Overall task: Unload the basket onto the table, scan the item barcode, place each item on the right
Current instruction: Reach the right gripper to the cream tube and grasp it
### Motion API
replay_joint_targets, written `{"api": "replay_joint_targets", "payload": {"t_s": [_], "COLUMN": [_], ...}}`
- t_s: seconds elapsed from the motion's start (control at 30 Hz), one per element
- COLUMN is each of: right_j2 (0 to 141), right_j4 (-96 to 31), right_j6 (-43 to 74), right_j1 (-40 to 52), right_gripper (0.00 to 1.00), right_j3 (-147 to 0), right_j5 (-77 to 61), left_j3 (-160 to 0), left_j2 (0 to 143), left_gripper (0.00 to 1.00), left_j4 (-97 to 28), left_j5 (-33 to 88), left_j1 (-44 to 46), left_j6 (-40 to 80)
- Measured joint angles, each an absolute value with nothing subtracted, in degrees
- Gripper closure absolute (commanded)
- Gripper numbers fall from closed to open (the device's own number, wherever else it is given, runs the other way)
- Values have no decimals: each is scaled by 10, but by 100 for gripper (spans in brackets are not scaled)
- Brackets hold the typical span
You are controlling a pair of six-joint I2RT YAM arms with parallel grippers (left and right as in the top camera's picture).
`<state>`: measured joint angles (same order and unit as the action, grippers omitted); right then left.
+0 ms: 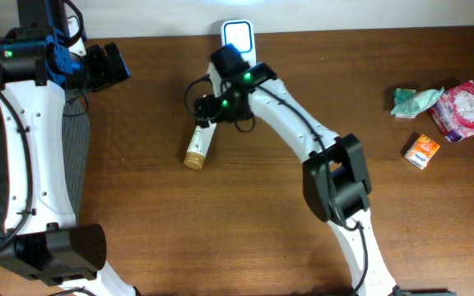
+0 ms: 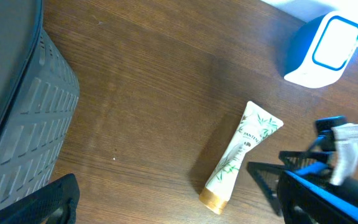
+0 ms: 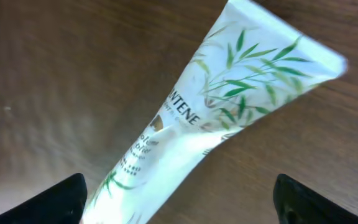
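The brown wooden desk (image 1: pixel 138 214) has a few small things far over on its right side. A crumpled green wrapper (image 1: pixel 410 101) lies there, touching a pink and red packet (image 1: pixel 466 111). A little orange box (image 1: pixel 422 150) sits just below them, near but apart. On the left edge of the desk stands a grey basket (image 2: pixel 23 118) with ribbed sides.

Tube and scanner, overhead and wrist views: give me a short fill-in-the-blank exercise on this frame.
The tube lies on the table with its ___ cap pointing away from the scanner.
The brand printed on the tube is ___.
The right gripper is above the tube with its jaws ___.
Missing words: gold; Pantene; open.
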<state>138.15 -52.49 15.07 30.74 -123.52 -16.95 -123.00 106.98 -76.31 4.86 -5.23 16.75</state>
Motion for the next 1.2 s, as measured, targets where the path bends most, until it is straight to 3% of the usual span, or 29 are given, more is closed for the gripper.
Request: {"api": "replay_joint_targets", "payload": {"t_s": [0.1, 0.17, 0.27, 0.47, 0.5, 0.6, 0.83, 1.0, 1.2], "right_j2": [1393, 1403, 1411, 1411, 1411, 1411, 1410, 1410, 1404], "right_j4": [-514, -507, -513, -637, -667, -725, -837, -801, -671], "right_j6": [169, 178, 187, 216, 217, 196, 150, 137, 134], "right_j1": [327, 338, 349, 343, 329, 288, 269, 353, 391], "right_gripper": [17, 30, 36, 35, 31, 25, 25, 45, 46], "right_j3": [-1235, -1235, -1235, -1235, -1235, -1238, -1382, -1399, -1259], "right_j5": [-149, -143, -117, 13, 28, 32, 32, 157, 251], "left_j3": [-1230, -1230, -1230, -1230, -1230, -1230, -1230, -1230, -1230], "left_j2": [1070, 1070, 1070, 1070, 1070, 1070, 1070, 1070, 1070], "left_gripper": [1, 1, 1, 1, 1, 1, 1, 1, 1], "left_j4": [-763, -763, -763, -763, -763, -763, -763, -763, -763], "left_j5": [49, 49, 49, 49, 49, 49, 49, 49, 49], "left_j1": [-52, -52, -52, -52, -52, -52, -52, -52, -52], "left_j6": [167, 167, 168, 167, 167, 168, 168, 167, 168]}}
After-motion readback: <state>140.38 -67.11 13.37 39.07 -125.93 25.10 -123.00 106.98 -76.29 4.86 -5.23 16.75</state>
